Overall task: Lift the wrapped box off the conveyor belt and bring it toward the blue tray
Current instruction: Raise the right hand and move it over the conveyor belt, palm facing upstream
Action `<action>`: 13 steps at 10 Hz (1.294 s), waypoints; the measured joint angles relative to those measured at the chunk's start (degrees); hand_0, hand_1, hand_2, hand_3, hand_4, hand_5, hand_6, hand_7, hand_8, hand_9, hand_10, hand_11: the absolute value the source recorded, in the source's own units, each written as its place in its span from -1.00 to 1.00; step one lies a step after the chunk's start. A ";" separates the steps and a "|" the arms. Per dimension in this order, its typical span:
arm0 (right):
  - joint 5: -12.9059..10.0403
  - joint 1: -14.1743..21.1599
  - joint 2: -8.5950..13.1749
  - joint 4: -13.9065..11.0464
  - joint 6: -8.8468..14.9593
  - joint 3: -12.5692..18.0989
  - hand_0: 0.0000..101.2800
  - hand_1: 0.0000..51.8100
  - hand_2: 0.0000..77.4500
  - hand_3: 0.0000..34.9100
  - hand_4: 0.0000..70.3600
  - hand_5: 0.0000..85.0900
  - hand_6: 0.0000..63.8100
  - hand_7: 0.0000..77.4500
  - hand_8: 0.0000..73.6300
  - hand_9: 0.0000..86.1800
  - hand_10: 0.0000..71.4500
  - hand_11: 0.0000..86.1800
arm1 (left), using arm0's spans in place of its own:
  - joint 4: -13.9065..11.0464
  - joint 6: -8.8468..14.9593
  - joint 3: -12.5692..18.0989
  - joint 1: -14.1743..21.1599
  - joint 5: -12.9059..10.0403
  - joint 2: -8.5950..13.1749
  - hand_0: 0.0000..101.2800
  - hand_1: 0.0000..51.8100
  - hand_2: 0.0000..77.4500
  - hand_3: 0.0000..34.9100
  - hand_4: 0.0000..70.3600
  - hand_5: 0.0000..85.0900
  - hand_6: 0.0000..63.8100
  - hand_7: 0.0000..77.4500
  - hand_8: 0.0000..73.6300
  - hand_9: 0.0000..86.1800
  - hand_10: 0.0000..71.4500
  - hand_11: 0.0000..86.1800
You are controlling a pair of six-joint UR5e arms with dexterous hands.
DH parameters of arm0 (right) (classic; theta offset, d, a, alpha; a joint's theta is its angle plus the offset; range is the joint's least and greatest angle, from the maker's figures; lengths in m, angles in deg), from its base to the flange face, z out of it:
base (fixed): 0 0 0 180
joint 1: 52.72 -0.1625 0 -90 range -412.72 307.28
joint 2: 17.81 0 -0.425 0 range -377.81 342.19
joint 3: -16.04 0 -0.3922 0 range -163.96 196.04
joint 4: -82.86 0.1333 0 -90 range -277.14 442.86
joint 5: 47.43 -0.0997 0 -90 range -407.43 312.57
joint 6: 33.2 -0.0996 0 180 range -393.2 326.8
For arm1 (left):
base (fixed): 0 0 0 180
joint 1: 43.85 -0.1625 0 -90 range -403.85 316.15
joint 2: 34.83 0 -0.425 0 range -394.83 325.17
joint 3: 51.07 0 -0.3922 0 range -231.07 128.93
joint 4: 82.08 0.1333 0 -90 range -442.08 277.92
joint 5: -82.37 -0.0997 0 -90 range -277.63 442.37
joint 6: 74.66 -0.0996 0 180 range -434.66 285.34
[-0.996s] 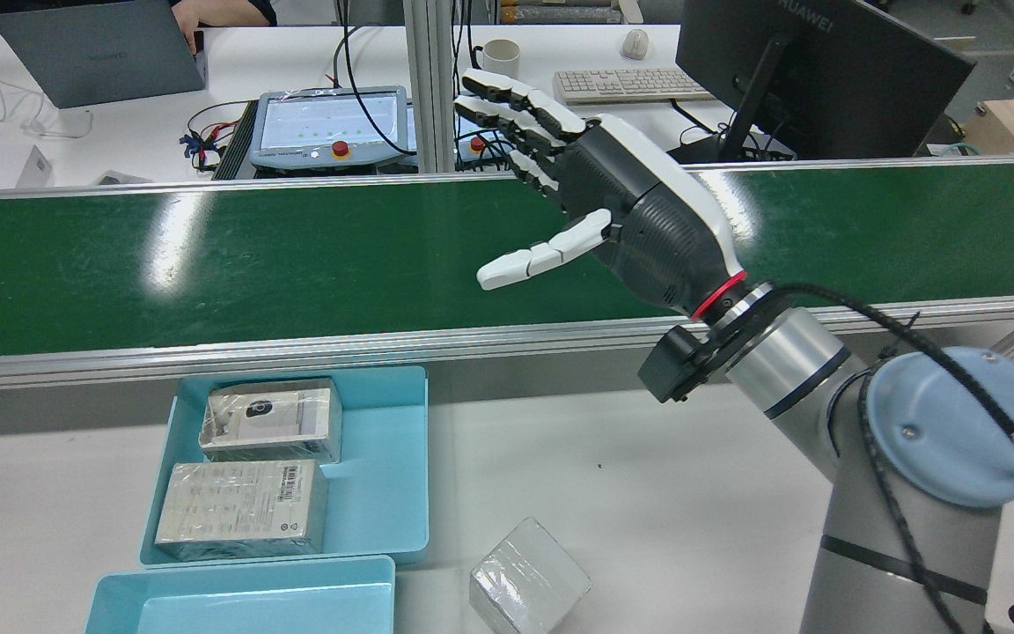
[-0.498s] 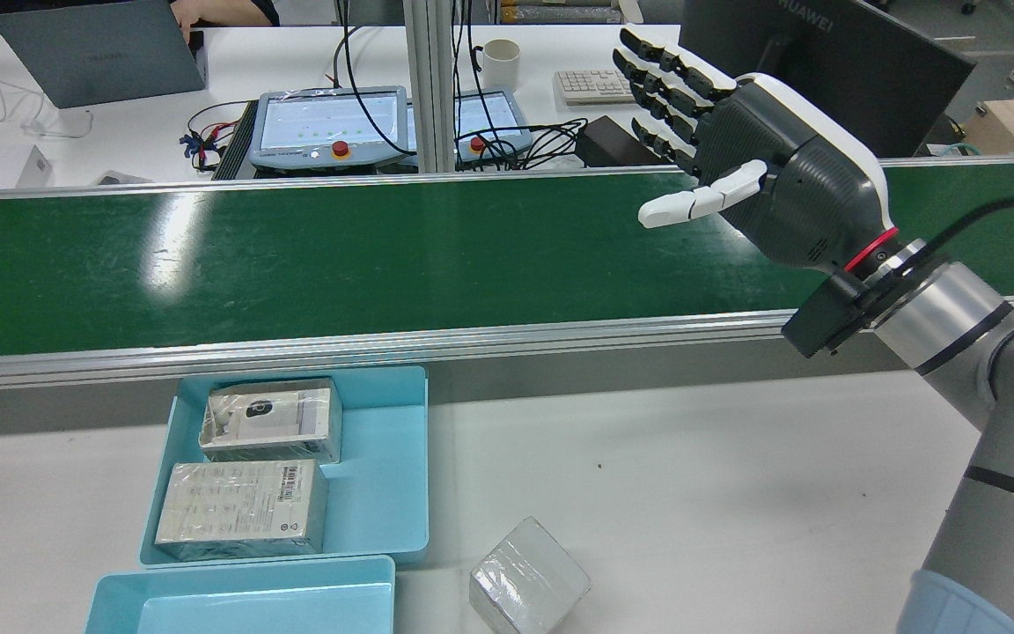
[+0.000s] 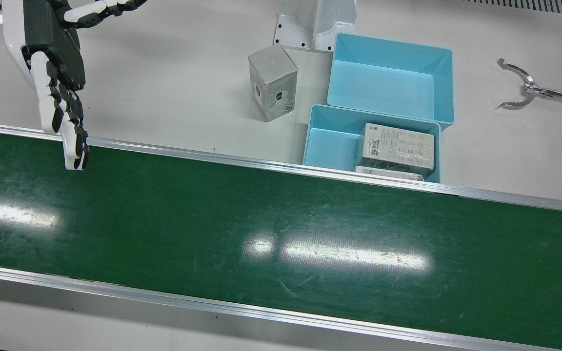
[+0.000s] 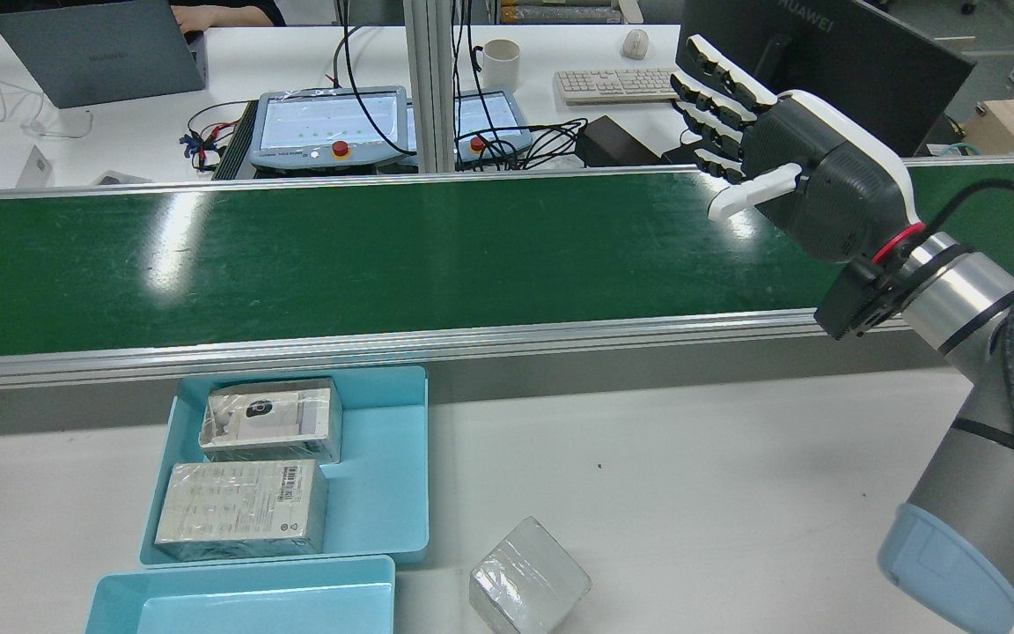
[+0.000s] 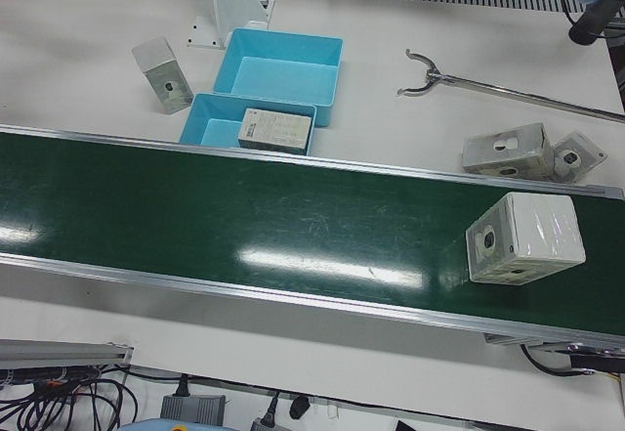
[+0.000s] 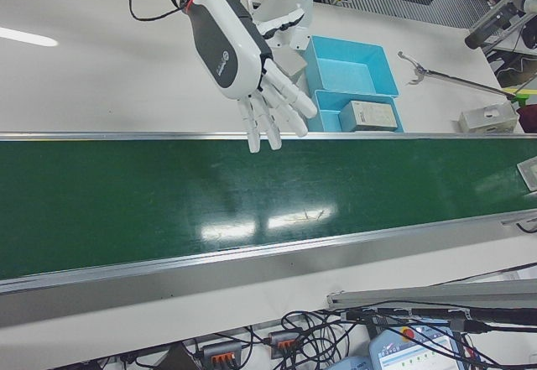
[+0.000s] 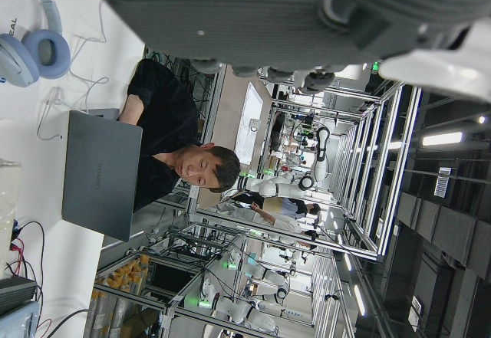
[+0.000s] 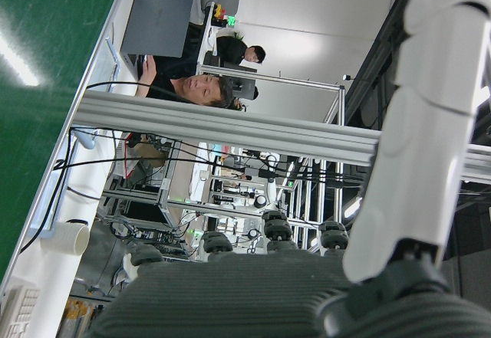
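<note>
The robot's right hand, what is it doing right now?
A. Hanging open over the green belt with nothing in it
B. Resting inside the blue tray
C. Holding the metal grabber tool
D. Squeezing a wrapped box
A. The right hand hangs above the green conveyor belt with its fingers spread apart and nothing between them.

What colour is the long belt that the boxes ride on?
The conveyor belt is dark green and shiny, with silver metal rails along both edges. The front view shows it best.
</note>
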 joint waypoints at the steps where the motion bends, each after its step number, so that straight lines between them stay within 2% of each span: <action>1: -0.20 -0.60 1.51 0.04 -0.57 -2.92 -0.11 -0.66 -0.96 0.31 -1.00 -0.95 -1.00 -1.00 -1.00 -0.96 -1.00 -0.96 | 0.00 0.00 0.00 0.00 0.00 0.00 -1.00 -1.00 -0.99 -1.00 -1.00 -0.99 -1.00 -1.00 -1.00 -1.00 -1.00 -1.00; 2: -0.34 -1.22 3.64 0.14 -1.58 -6.50 -0.11 -0.66 -0.96 0.31 -1.00 -0.95 -1.00 -1.00 -1.00 -0.96 -1.00 -0.96 | 0.00 0.00 0.00 0.00 0.00 0.00 -1.00 -1.00 -0.99 -1.00 -1.00 -0.97 -1.00 -1.00 -1.00 -1.00 -0.98 -1.00; 4: -1.37 -1.81 8.64 1.64 -4.02 -14.32 -0.16 -0.66 -0.96 -0.08 -1.00 -0.96 -1.00 -1.00 -0.97 -0.96 -1.00 -0.96 | 0.00 0.00 0.00 0.00 0.00 0.00 -1.00 -1.00 -0.99 -1.00 -1.00 -0.97 -1.00 -1.00 -1.00 -1.00 -1.00 -1.00; 6: -1.70 -1.94 10.81 5.47 -4.86 -17.70 -0.17 -0.66 -0.96 -0.03 -1.00 -0.96 -1.00 -1.00 -0.97 -0.96 -1.00 -0.96 | 0.00 0.00 0.00 0.00 0.00 0.00 -1.00 -1.00 -0.97 -1.00 -1.00 -0.97 -1.00 -1.00 -1.00 -1.00 -1.00 -1.00; 7: -1.73 -1.87 11.12 8.09 -4.87 -18.95 -0.15 -0.60 -0.83 -0.27 -1.00 -0.96 -1.00 -1.00 -0.93 -0.96 -1.00 -0.96 | 0.00 0.00 0.00 0.00 0.00 0.00 -1.00 -1.00 -0.99 -1.00 -1.00 -0.97 -1.00 -1.00 -1.00 -1.00 -1.00 -1.00; 8: -1.66 -1.76 11.14 12.14 -4.80 -20.67 -0.15 -0.58 -0.86 -0.53 -1.00 -0.96 -1.00 -1.00 -0.93 -0.96 -1.00 -0.96 | 0.00 0.00 0.00 0.00 0.00 0.00 -1.00 -1.00 -0.99 -1.00 -1.00 -0.97 -1.00 -1.00 -1.00 -1.00 -1.00 -1.00; 9: -1.34 -1.58 10.60 16.10 -4.73 -21.98 -0.15 -0.58 -0.86 -0.53 -1.00 -0.96 -1.00 -1.00 -0.93 -0.96 -1.00 -0.96 | 0.00 0.00 0.00 0.00 0.00 0.00 -1.00 -1.00 -0.99 -1.00 -1.00 -0.97 -1.00 -1.00 -1.00 -1.00 -1.00 -1.00; 10: -0.89 -1.28 9.83 18.97 -4.69 -22.62 -0.13 -0.60 -0.83 -0.79 -1.00 -0.96 -1.00 -1.00 -0.93 -0.96 -1.00 -0.96 | 0.00 0.00 0.00 0.00 0.00 0.00 -1.00 -1.00 -0.97 -1.00 -1.00 -0.97 -1.00 -1.00 -1.00 -1.00 -1.00 -1.00; 11: -0.61 -1.04 9.34 20.36 -4.62 -22.90 -0.17 -0.64 -0.87 -1.00 -1.00 -0.96 -1.00 -1.00 -0.88 -0.96 -0.95 -0.97 | 0.00 0.00 0.00 0.00 0.00 0.00 -1.00 -1.00 -0.99 -1.00 -1.00 -0.97 -1.00 -1.00 -1.00 -1.00 -0.98 -1.00; 12: -0.46 -1.01 9.09 20.57 -4.58 -22.78 -0.17 -0.64 -0.87 -1.00 -1.00 -0.96 -1.00 -1.00 -0.88 -0.96 -0.95 -0.97 | 0.00 0.00 0.00 0.00 0.00 0.00 -1.00 -1.00 -0.99 -1.00 -1.00 -0.97 -1.00 -1.00 -1.00 -1.00 -0.98 -1.00; 13: -0.49 -0.95 9.12 19.68 -4.54 -22.43 -0.18 -0.64 -0.87 -1.00 -1.00 -0.97 -1.00 -1.00 -0.88 -0.90 -1.00 -0.97 | 0.00 0.00 0.00 0.00 0.00 0.00 -1.00 -1.00 -0.99 -1.00 -1.00 -0.97 -1.00 -1.00 -1.00 -1.00 -1.00 -1.00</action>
